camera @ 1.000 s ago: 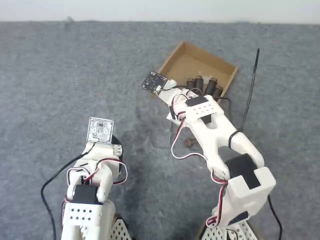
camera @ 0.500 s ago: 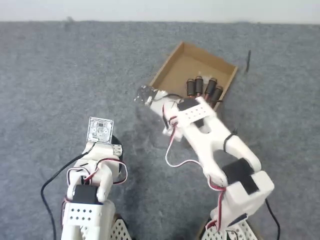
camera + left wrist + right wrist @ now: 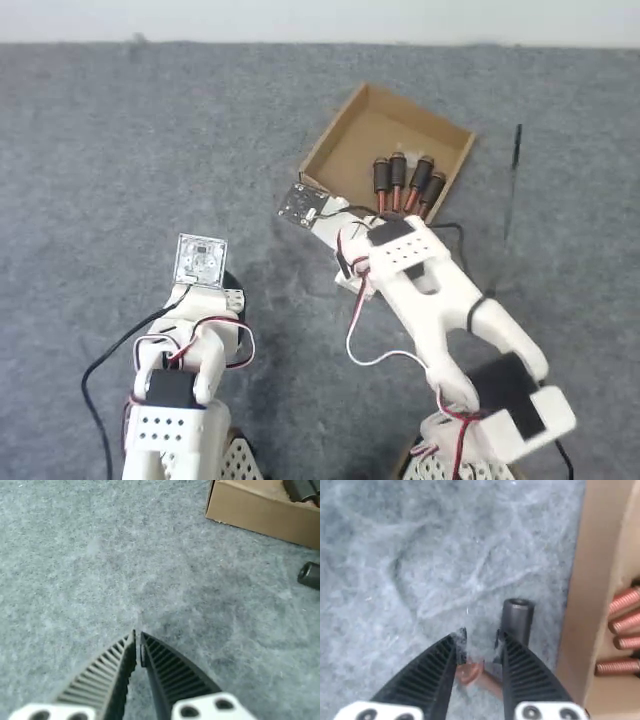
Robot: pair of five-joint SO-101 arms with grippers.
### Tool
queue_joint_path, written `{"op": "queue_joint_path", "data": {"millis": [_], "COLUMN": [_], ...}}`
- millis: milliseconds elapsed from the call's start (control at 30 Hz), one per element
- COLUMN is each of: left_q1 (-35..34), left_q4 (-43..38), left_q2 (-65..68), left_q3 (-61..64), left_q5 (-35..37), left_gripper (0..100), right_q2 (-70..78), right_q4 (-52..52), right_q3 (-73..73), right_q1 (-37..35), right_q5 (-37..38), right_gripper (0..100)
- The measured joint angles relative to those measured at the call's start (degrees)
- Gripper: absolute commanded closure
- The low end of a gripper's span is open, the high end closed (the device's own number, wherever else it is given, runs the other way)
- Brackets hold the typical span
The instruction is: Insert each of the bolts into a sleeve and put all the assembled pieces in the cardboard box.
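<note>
The cardboard box (image 3: 328, 138) stands at the back, with several assembled pieces (image 3: 405, 182) lying along its near wall. The right arm reaches to the box's near-left corner. In the right wrist view my right gripper (image 3: 481, 635) is open just above the carpet, beside the box wall (image 3: 582, 605). A black sleeve (image 3: 517, 617) lies past its fingertips, and a copper bolt (image 3: 470, 672) lies between the fingers. Copper bolt ends (image 3: 622, 630) show inside the box. My left gripper (image 3: 137, 636) is shut and empty over bare carpet, short of the box (image 3: 260, 510) and a dark sleeve (image 3: 310, 575).
Grey carpet covers the table. The right arm's thin black cable shows to the right of the box. The left arm's base (image 3: 180, 400) sits at the front left, with open carpet to the left of the box.
The right arm drew back from the box's near wall, then settled at the near-left corner. The loose bolt seen on the carpet earlier is now covered by the arm. The left arm stayed still.
</note>
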Motion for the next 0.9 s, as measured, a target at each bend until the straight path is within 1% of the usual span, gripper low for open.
{"op": "queue_joint_path", "data": {"millis": [133, 233, 300, 467, 600, 800, 900], "left_q1": [0.0, 0.0, 0.0, 0.0, 0.0, 0.0, 0.0], "left_q4": [0.0, 0.0, 0.0, 0.0, 0.0, 0.0, 0.0], "left_q2": [0.0, 0.0, 0.0, 0.0, 0.0, 0.0, 0.0], "left_q3": [0.0, 0.0, 0.0, 0.0, 0.0, 0.0, 0.0], "left_q5": [0.0, 0.0, 0.0, 0.0, 0.0, 0.0, 0.0], "left_gripper": [99, 99, 99, 99, 99, 99, 99], "right_q2": [-2.46, -2.46, -2.2, 2.99, 8.09, 15.65, 18.2], "right_q4": [-2.55, -4.57, -4.84, -5.19, -3.78, -2.2, 0.09], "right_q3": [1.76, 1.76, 1.67, -0.62, -3.87, -10.02, -13.54], "right_q1": [0.0, 1.76, 2.73, 4.31, 4.13, 4.13, 4.13], "right_q5": [-0.53, -2.81, -3.43, -3.52, -1.41, -1.05, -0.97], "right_gripper": [87.9, 84.2, 83.9, 83.9, 83.9, 84.2, 89.3]}}
